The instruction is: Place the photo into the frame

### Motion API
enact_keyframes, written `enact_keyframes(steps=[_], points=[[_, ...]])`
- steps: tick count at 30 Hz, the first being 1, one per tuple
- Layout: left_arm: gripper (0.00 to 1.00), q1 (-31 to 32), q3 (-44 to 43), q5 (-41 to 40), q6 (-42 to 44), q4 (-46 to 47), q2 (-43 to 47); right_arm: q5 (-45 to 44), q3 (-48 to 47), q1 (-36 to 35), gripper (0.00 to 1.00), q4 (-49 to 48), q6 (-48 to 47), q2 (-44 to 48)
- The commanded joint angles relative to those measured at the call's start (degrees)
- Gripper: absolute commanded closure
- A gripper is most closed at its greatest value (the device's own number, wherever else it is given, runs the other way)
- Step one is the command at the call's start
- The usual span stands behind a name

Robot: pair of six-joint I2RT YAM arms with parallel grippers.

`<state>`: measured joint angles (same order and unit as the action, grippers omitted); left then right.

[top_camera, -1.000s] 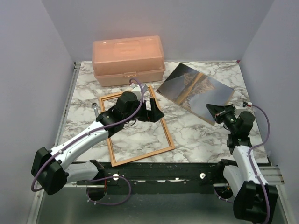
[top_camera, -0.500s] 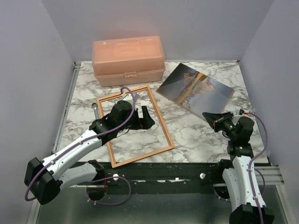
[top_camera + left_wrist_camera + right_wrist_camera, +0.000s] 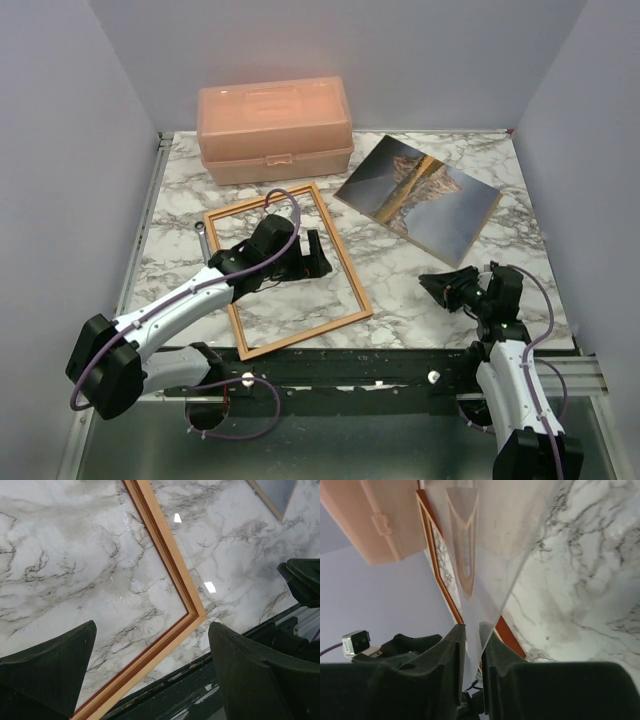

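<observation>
The frame (image 3: 305, 333) lies flat on the marble table, left of centre, and nothing lies inside it. My left gripper (image 3: 318, 255) hovers open and empty over its right rail. In the left wrist view the frame's near right corner (image 3: 199, 616) shows between the wide-apart fingers. The photo (image 3: 420, 195) lies face up at the back right on a tan board. My right gripper (image 3: 432, 285) sits nearer than the photo's near corner, apart from it. In the right wrist view it (image 3: 472, 630) is slightly open and empty, with the glossy photo beyond its fingers.
A peach plastic box (image 3: 275, 125) stands at the back left, behind the frame. A small metal piece (image 3: 203, 230) lies by the frame's far left corner. Grey walls close in the left, the back and the right. A black rail runs along the near edge.
My right gripper has drawn back toward the near edge, away from the photo's corner. The photo has stayed in place. My left gripper has shifted slightly nearer along the frame's right rail.
</observation>
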<state>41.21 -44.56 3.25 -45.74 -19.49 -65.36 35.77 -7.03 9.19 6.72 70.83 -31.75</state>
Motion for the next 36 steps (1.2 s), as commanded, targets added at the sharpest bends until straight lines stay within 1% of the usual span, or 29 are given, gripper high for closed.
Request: enact_keyframes(steps=[1, 3, 5, 9, 12, 15, 20, 24, 27, 30, 32, 36], points=[[0.03, -1.75, 0.89, 2.04, -2.64, 0.39, -2.11, 2.29, 1.95, -0.44, 0.64, 4.09, -5.72, -1.08], [0.03, -2.78, 1.96, 3.36, -3.44, 1.91, -2.72, 2.33, 2.6, -0.42, 0.47, 4.84, -7.27, -2.04], [0.03, -4.07, 3.63, 5.32, -4.12, 4.25, -3.14, 2.68, 2.98, -0.43, 0.33, 5.67, -8.73, -2.75], [0.03, -7.29, 7.47, 10.66, -5.68, 11.15, -4.43, 1.22, 1.53, -0.45, 0.15, 10.86, -12.79, -2.89], [0.06, -9.15, 10.07, 15.28, -7.16, 18.89, -6.47, 0.92, 0.37, -0.42, 0.06, 14.58, -14.6, -2.18], [0.09, -9.66, 10.16, 18.51, -7.79, 24.75, -9.65, 1.2, -0.17, -0.43, 0.02, 18.42, -16.02, -0.86], [0.12, -9.62, 7.38, 21.83, -8.7, 28.9, -15.19, 2.33, -2.45, -0.47, 0.01, 23.98, -17.82, 0.84], [0.13, -9.59, 5.18, 22.79, -9.03, 29.77, -18.3, -1.45, -9.7, -0.43, 0.01, 29.14, -22.35, 0.32], [0.14, -9.64, 3.18, 23.04, -8.72, 29.12, -20.58, -5.99, -16.23, -0.48, 0.01, 29.86, -25.43, -1.75], [0.14, -9.49, 1.42, 22.94, -8.28, 28.23, -22.64, -9.91, -21.34, -0.47, 0.01, 26.07, -27.54, -6.89], [0.14, -9.45, 0.18, 22.56, -7.84, 26.87, -23.92, -10.83, -23.65, -0.44, 0.0, 21.96, -28.47, -11.9], [0.14, -9.3, -2.58, 21.44, -6.36, 24.09, -25.87, -13.55, -30.02, -0.49, 0.0, 16.57, -32.39, -24.85]])
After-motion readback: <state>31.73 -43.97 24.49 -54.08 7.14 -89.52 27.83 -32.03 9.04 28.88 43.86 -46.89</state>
